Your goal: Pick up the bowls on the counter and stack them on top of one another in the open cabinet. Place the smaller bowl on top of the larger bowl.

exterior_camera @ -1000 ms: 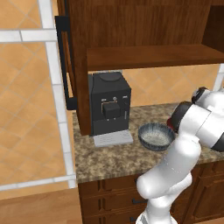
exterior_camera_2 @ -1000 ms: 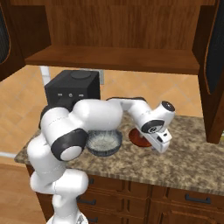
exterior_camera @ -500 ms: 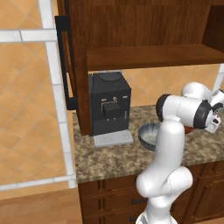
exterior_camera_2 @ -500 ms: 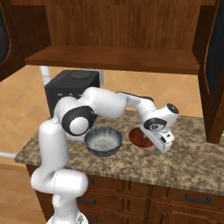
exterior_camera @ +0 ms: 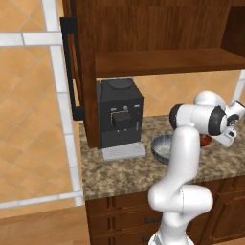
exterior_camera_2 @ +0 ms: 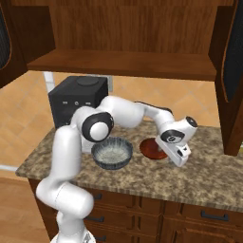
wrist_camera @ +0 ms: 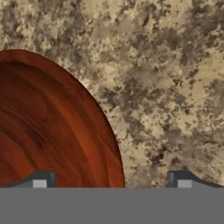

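Note:
The smaller bowl (exterior_camera_2: 151, 148), glossy reddish-brown, sits on the counter (exterior_camera_2: 199, 175) to the right of the larger bowl (exterior_camera_2: 112, 152), which is dark grey and ribbed. My gripper (exterior_camera_2: 179, 157) hangs open at the small bowl's right rim, pointing down. In the hand view the smaller bowl (wrist_camera: 52, 127) covers the left half. Its rim runs between my fingertips (wrist_camera: 41, 180), and the gripper (wrist_camera: 111, 181) holds nothing. From the left, the larger bowl (exterior_camera: 161, 146) shows beside the arm and the smaller bowl (exterior_camera: 205, 139) peeks out behind it. The open cabinet's shelf (exterior_camera_2: 123, 64) is bare.
A black coffee machine (exterior_camera: 119, 117) stands on the counter left of the bowls, under the shelf. The cabinet door with its long black handle (exterior_camera: 71, 72) stands open at the left, and another door (exterior_camera_2: 231, 71) at the right. Drawers with black handles (exterior_camera_2: 211, 217) sit below.
The arm's elbow and upper links have swung round and risen. The hand has stayed at the reddish-brown bowl's rim and sunk slightly. The jaws have stayed open and both bowls are unmoved.

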Robot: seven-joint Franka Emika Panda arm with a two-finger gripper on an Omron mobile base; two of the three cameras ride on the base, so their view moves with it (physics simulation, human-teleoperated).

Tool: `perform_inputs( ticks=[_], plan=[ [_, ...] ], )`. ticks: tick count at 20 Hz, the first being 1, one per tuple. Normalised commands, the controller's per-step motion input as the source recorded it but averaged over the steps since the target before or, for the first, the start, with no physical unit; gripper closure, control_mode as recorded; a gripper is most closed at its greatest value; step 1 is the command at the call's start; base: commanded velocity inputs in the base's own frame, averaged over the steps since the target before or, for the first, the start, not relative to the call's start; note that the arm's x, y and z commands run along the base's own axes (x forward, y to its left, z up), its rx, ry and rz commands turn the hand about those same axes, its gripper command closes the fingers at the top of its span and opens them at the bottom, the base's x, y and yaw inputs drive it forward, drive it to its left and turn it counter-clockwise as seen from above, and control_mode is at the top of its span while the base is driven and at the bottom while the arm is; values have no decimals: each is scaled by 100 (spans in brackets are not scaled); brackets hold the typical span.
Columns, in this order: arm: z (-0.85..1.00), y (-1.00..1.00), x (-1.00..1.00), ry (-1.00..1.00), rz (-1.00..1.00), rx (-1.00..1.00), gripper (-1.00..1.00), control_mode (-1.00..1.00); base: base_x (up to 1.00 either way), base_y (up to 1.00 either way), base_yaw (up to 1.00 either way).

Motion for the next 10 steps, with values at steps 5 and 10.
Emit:
perform_inputs(
  ticks=[5, 10],
  plan=[
    [-28, 7, 13, 0, -1, 0, 100, -100, 0, 0, 0],
    [-12, 4, 1, 0, -2, 0, 100, -100, 0, 0, 0]
  ],
)
